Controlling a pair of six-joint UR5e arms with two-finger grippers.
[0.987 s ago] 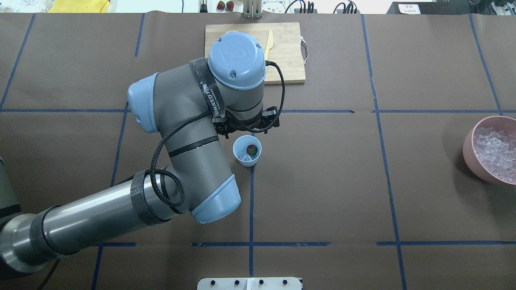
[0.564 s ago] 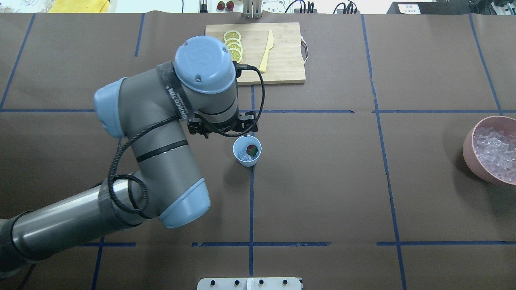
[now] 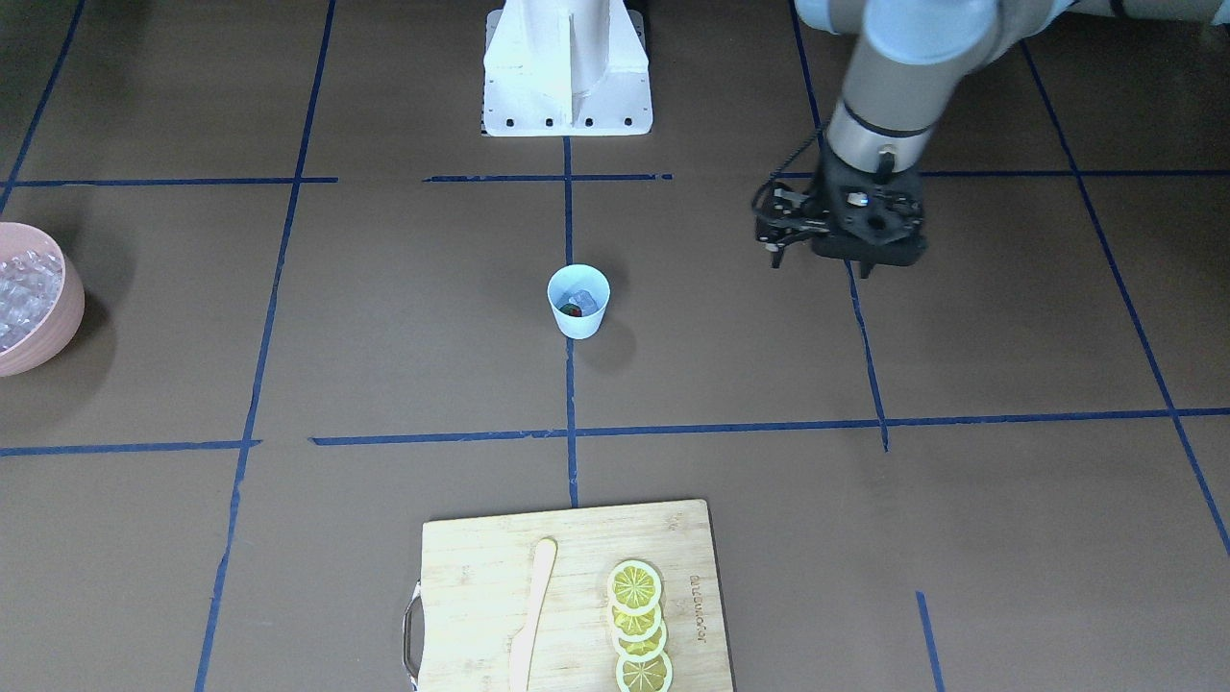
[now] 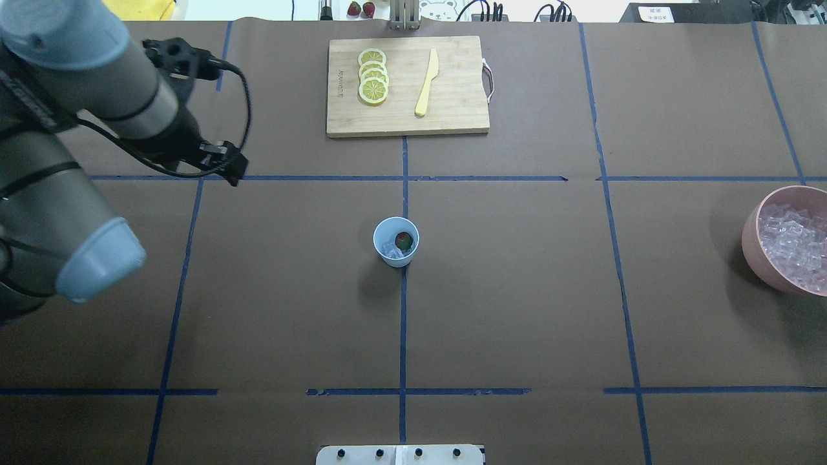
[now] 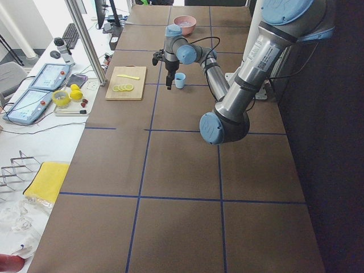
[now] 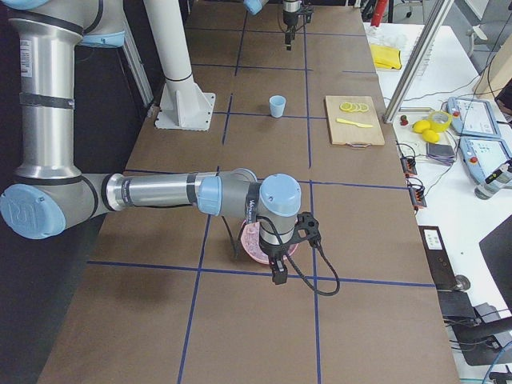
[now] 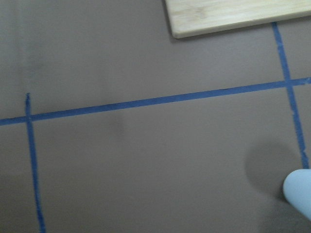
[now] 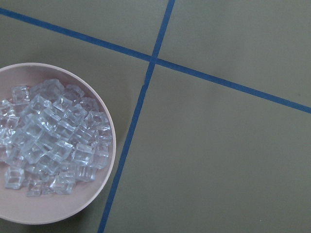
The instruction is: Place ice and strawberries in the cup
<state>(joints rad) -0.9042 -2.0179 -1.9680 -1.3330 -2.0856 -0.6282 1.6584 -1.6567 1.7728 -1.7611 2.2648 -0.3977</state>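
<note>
The pale blue cup [image 4: 396,241] stands upright at the table's middle, on a blue tape line. Inside it lie a red strawberry [image 4: 404,240] and clear ice [image 4: 390,249]. From the front, the cup [image 3: 578,301] shows the same contents. My left gripper [image 3: 819,266] hangs well off to the cup's side, fingers apart, with nothing between them. The left wrist view catches only the cup's edge [image 7: 299,194]. My right gripper [image 6: 278,272] shows only in the exterior right view, over a pink bowl [image 6: 250,242]; it is open.
The pink bowl [image 4: 751,240] full of ice cubes [image 4: 791,242] sits at the table's right edge. A wooden cutting board [image 4: 452,110] at the far middle carries lemon slices [image 4: 373,76] and a yellow knife [image 4: 426,82].
My left arm has swung away from the cup toward the table's left, uncovering the cutting board. The cup and its contents have not moved.
</note>
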